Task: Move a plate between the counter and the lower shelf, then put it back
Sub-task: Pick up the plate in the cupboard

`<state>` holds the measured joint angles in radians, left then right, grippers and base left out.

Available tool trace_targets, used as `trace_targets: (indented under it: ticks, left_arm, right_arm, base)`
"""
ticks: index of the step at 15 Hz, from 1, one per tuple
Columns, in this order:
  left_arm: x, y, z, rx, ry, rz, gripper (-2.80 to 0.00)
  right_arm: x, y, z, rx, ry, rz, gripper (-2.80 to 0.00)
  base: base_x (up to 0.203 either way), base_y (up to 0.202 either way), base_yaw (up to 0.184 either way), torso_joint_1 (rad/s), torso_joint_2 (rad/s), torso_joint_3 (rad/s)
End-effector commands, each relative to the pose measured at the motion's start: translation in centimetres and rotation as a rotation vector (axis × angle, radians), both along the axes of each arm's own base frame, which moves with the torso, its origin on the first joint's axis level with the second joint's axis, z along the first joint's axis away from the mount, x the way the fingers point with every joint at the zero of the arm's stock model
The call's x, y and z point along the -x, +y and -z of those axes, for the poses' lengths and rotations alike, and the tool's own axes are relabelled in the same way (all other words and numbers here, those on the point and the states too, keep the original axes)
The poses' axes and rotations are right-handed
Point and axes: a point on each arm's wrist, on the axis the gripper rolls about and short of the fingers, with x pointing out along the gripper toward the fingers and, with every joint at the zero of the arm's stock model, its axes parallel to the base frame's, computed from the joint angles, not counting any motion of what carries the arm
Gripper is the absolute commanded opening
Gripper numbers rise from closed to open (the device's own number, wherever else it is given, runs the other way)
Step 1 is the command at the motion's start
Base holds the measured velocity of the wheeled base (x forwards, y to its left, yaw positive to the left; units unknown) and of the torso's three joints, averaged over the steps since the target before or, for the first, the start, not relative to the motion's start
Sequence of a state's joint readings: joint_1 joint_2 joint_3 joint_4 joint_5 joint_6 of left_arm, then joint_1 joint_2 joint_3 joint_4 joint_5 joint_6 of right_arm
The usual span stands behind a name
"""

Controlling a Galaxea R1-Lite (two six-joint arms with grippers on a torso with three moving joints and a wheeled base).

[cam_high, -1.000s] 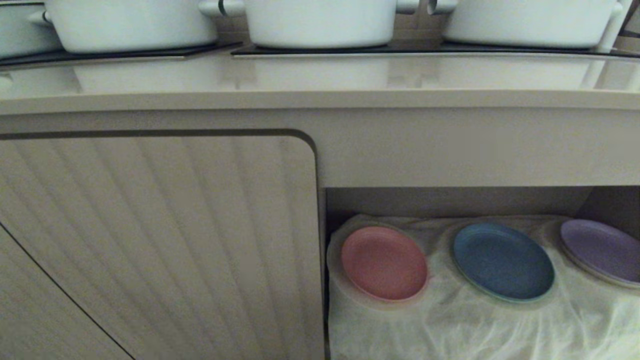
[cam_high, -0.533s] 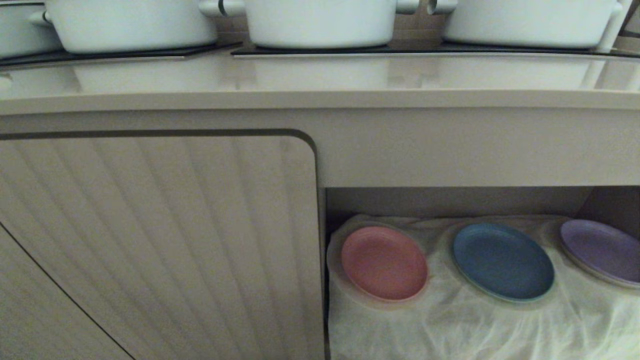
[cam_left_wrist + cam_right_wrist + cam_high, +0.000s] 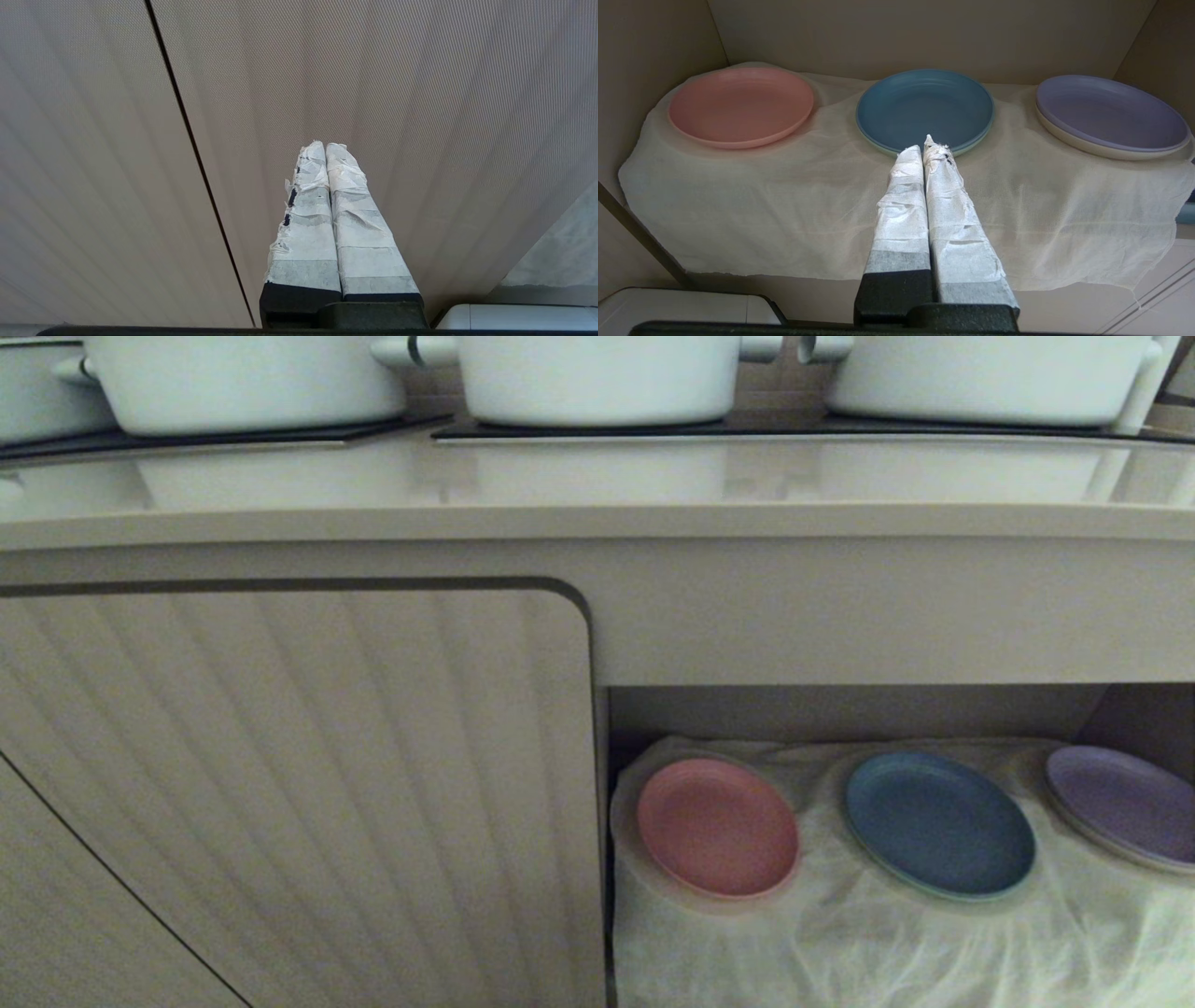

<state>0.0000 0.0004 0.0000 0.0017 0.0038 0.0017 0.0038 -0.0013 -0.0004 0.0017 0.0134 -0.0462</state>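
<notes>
- The counter (image 3: 597,490) runs across the upper head view, glossy beige with a thick front edge; neither gripper shows there.
- A ribbed beige cabinet door (image 3: 280,784) fills the space under the counter on the robot's left; in the left wrist view the same ribbed panel (image 3: 373,93) lies just past the fingertips.
- The lower shelf (image 3: 896,32) opens beside that door, its back wall beyond the right gripper's fingertips.
- A wrinkled white cloth (image 3: 784,210) covers the shelf floor and hangs over its front edge, spreading under and to both sides of the right fingers.
- Four white pots (image 3: 597,373) stand on black panels at the back of the counter.
- The purple plate (image 3: 1111,112) rests on the cloth, ahead of the right fingertips and well off to one side.
- The blue plate (image 3: 924,107) lies straight ahead of the fingertips, its near rim just beside them.
- The plate (image 3: 740,105), pink, lies flat on the cloth at the shelf's other end, ahead of the fingers and apart from them, next to the side wall.
- The right gripper (image 3: 927,144) hovers before the shelf, taped fingers pressed together, holding nothing.
- The left gripper (image 3: 325,147) faces the door panel, fingers pressed together, empty.
</notes>
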Motion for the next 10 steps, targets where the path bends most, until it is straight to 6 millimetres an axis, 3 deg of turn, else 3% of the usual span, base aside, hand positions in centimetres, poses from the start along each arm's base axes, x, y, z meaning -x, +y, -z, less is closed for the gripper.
trace_targets:
  ticks: [1, 10]
  left_arm:
    - [0.0, 0.0, 0.0, 0.0, -0.001, -0.001, -2.8]
    - [0.0, 0.0, 0.0, 0.0, -0.001, -0.001, -2.8]
  right_arm:
    - [-0.01, 0.0, 0.01, 0.001, 0.002, 0.002, -2.8]
    - [-0.29, 0.01, -0.27, 0.025, 0.045, -0.003, -2.8]
  base:
    - [0.0, 0.0, 0.0, 0.0, 0.0, 0.0]
    - [0.0, 0.0, 0.0, 0.0, 0.0, 0.0]
